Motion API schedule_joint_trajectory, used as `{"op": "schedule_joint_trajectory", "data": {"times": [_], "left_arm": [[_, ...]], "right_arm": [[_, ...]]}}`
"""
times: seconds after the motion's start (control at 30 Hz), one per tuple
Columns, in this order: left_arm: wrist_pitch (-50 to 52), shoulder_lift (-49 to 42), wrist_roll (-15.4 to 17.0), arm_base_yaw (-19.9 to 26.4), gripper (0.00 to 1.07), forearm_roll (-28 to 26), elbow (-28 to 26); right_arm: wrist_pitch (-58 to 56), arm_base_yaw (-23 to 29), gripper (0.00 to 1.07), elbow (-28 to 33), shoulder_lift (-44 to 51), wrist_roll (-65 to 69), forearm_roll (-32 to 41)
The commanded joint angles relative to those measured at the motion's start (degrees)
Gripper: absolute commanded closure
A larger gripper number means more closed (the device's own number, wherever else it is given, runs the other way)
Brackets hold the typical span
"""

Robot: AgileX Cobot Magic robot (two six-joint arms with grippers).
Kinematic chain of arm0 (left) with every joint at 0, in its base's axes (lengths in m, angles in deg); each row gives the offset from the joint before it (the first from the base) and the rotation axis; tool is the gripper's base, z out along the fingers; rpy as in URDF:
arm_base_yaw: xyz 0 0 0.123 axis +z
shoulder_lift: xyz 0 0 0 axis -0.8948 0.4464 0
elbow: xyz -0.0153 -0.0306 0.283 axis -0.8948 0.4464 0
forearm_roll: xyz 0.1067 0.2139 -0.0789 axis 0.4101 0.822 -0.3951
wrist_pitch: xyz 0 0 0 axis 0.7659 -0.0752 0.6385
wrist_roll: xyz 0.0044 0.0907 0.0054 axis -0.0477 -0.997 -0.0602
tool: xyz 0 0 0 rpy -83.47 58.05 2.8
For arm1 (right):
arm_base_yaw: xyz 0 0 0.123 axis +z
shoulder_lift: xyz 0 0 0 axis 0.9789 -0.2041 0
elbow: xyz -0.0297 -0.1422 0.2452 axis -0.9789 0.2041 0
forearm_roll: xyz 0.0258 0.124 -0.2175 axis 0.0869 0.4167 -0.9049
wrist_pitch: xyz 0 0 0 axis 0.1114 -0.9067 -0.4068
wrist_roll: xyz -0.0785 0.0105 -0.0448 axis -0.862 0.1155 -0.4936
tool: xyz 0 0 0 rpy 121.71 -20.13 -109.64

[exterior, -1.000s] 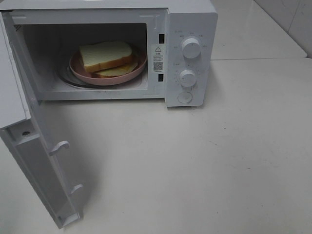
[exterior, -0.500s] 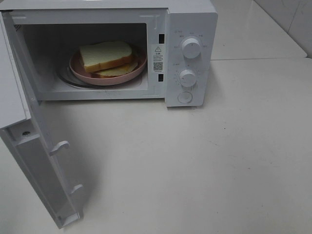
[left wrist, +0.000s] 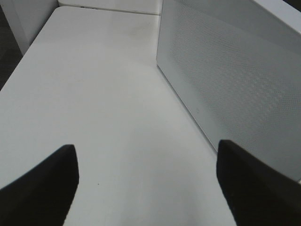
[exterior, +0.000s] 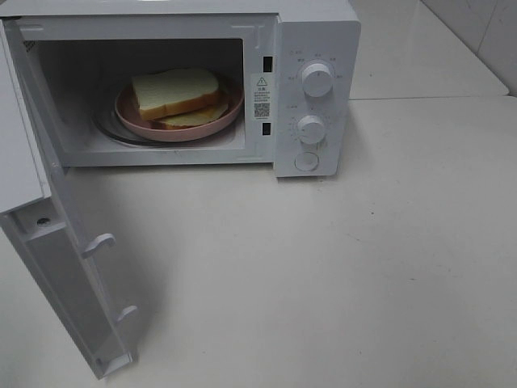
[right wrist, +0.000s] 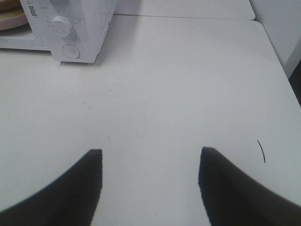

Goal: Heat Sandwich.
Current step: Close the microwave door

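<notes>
Sitting on its plate (exterior: 187, 133) inside the microwave (exterior: 321, 32), the sandwich (exterior: 176, 90) looks loaded, so I'd say shutting the wide-swung door (exterior: 69, 275) comes next, a push for the left end effector (left wrist: 146, 147), gaping empty like the right end effector (right wrist: 150, 151).

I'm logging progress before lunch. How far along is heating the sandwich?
Done: the sandwich on its pink plate sits inside the microwave. In hand: nothing; the left pincer and right pincer are open and empty above the table. Left: shut the door, which stands wide open, then set the dials.
</notes>
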Motion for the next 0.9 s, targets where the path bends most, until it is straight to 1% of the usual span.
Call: {"op": "schedule_joint_trajectory", "data": {"times": [0.03, 0.9], "left_arm": [[0.8, -0.3, 0.1, -0.2, 0.30, -0.5, 0.2], [0.8, -0.3, 0.1, -0.2, 0.30, -0.5, 0.2]], "right_arm": [[0.7, -0.3, 0.48, -0.1, 1.4, -0.3, -0.5], [0.7, -0.3, 0.48, -0.1, 1.4, -0.4, -0.5]]}}
